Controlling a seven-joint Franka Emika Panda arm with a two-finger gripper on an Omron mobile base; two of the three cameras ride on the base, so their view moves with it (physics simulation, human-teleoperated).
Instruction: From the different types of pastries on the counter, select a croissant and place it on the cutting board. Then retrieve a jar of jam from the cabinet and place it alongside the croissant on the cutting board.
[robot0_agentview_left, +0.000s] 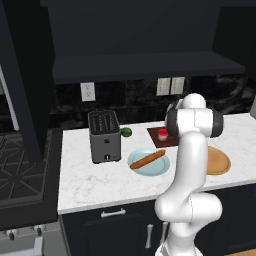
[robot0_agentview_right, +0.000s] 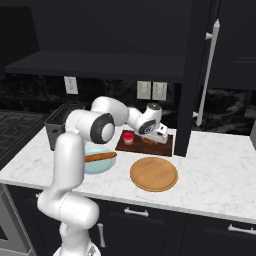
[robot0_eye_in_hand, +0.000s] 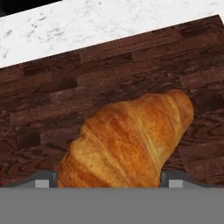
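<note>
The croissant, golden brown in the hand view, lies on the dark brown cutting board. My gripper is low over it, open, one fingertip on each side of the pastry's near end and close against it. From the right base view the gripper reaches down onto the cutting board, over the croissant. The red jar of jam stands upright on the board's left part, and the jar shows again in the left base view. The long baguette-like pastry rests on a pale blue plate.
A toaster stands at the counter's left with a green lime behind it. A round light-wood plate lies in front of the board. A black cabinet column rises just right of the board. The stove lies far left.
</note>
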